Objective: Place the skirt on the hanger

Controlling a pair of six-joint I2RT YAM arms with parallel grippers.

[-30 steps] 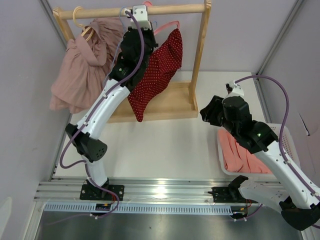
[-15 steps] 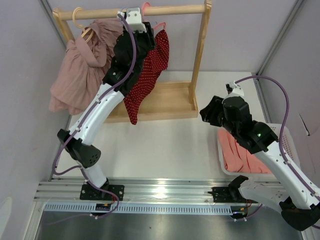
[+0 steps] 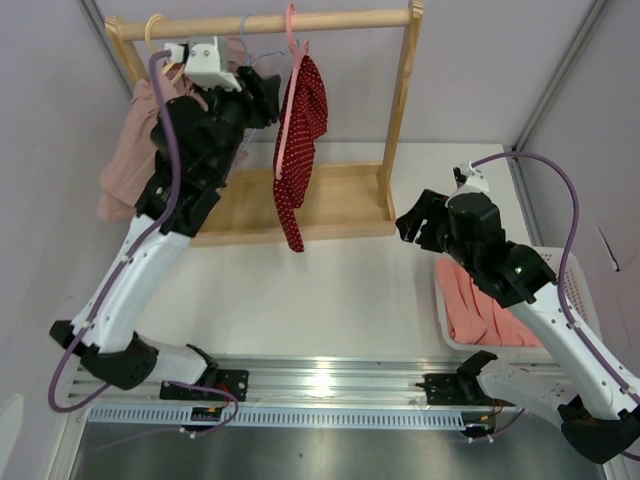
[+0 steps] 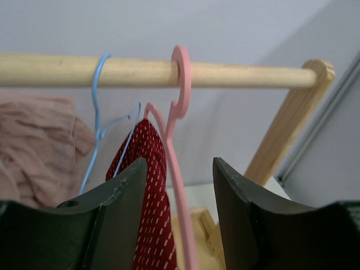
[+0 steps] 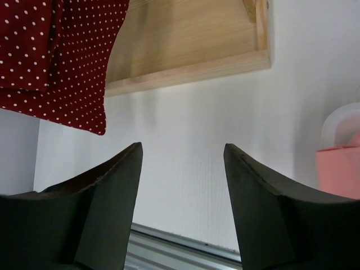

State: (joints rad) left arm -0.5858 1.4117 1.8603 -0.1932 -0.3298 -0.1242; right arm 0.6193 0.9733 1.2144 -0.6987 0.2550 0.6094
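Top external view: red polka-dot skirt (image 3: 300, 150) hangs vertically on pink hanger (image 3: 283, 135), hooked over wooden rail (image 3: 340, 18), upper centre. Left gripper (image 3: 268, 94), jaws parted and empty, is nearer, just left of it. Right gripper (image 3: 417, 214), wide and empty, stands well apart.

The skirt (image 3: 308, 110) is thin cloth, dark red with white dots, matt. Its hanger (image 4: 180, 98) is smooth pink plastic with a slight sheen. The rail (image 3: 350, 18) at 12 o'clock and the rack base (image 3: 340, 195) are pale bare wood, smooth and matt. The left claw (image 4: 179, 169) and right claw (image 5: 183, 152) are black matt plastic. The table (image 3: 330, 290) is white and matt. The track (image 3: 330, 380) at 6 o'clock is bright, reflective metal.
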